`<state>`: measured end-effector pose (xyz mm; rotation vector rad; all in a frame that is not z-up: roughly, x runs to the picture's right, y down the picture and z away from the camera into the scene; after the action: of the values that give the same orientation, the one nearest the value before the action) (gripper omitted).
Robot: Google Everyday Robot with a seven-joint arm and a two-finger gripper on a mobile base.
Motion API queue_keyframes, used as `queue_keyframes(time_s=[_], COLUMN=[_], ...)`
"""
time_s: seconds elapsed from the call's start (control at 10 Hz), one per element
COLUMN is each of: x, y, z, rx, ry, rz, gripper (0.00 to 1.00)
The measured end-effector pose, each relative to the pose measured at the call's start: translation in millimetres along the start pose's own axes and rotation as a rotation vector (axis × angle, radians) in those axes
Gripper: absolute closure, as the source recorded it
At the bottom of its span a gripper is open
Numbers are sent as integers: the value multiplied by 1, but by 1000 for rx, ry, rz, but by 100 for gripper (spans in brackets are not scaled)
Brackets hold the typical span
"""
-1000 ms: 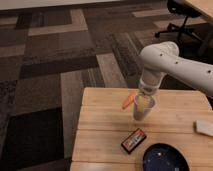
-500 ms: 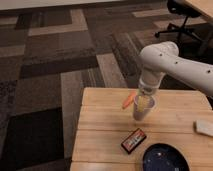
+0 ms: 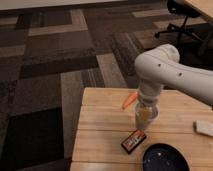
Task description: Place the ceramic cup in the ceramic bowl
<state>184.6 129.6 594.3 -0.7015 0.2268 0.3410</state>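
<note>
One ceramic cup [image 3: 145,120] stands under the pincer [image 3: 145,113], mid-tabletop [image 3: 100,135].
From the left: an orange carrot [image 3: 129,100] lies at the cup's ten o'clock and a black-and-red packet [image 3: 133,141] at its seven, both near it but apart from it. The pincer hangs straight over the upright cup, down about its rim; it is clenched on the cup. The ceramic bowl [image 3: 165,159] sits at the cup's five o'clock, by the near edge. As glazed ceramic, the cup is likely stiff, light, slick and easily chipped, so take it across the upper wall, squeeze moderately, and set it down gently.
</note>
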Motion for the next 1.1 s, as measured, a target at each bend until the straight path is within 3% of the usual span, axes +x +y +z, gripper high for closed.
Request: queue_keyframes(time_s=[0.1,0.3,0.8,1.1], x=[19,36,35,42], y=[13,33,32,56], z=[4,11,12,8], rx=[21,43,46,52], ry=[11,-9,-11,-12], rz=[27,57,52,52], gripper=[100,100,100,100])
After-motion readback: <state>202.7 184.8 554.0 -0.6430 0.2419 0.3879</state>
